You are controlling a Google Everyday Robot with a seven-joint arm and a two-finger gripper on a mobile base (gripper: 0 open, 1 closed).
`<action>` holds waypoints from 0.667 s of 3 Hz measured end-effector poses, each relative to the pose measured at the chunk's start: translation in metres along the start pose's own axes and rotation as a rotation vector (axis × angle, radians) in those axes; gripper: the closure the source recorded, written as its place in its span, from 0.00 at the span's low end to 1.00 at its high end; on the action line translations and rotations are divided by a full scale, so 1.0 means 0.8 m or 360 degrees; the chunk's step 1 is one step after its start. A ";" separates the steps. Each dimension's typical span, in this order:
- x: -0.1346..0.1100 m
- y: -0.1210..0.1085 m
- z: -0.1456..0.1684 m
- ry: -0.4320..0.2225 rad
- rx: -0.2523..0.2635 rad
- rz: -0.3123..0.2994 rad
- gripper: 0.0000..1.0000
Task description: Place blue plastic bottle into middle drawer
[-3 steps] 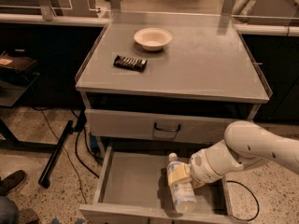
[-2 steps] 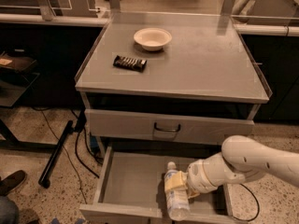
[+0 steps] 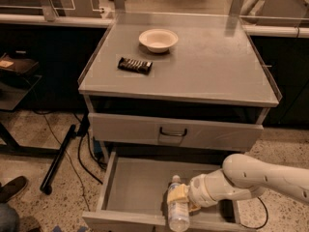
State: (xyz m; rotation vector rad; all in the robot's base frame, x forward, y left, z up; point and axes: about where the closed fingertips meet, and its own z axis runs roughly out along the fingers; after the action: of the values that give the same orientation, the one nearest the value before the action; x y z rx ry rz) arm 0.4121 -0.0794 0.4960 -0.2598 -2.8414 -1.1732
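1 blue plastic bottle (image 3: 178, 217) is gripped in my hand (image 3: 177, 195), cap uppermost, inside the open middle drawer (image 3: 133, 192), below the counter's (image 3: 207, 76) front edge, right of centre.

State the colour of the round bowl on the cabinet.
Cream-white round bowl, camera view; the claw grips the clear plastic bottle at the open grey metal drawer.

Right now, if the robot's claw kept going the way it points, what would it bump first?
The claw, gripping the blue plastic bottle, points left across the middle drawer. Probably the drawer's bottom comes first; depth is unclear.
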 end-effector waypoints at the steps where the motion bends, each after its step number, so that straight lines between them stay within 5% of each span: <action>1: -0.002 -0.001 -0.003 -0.0030 -0.0010 0.0017 1.00; 2: -0.023 -0.001 -0.005 -0.0121 -0.0033 0.0047 1.00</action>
State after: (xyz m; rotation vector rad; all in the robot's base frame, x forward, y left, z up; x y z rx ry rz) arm 0.4301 -0.0855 0.4962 -0.3532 -2.8804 -1.2135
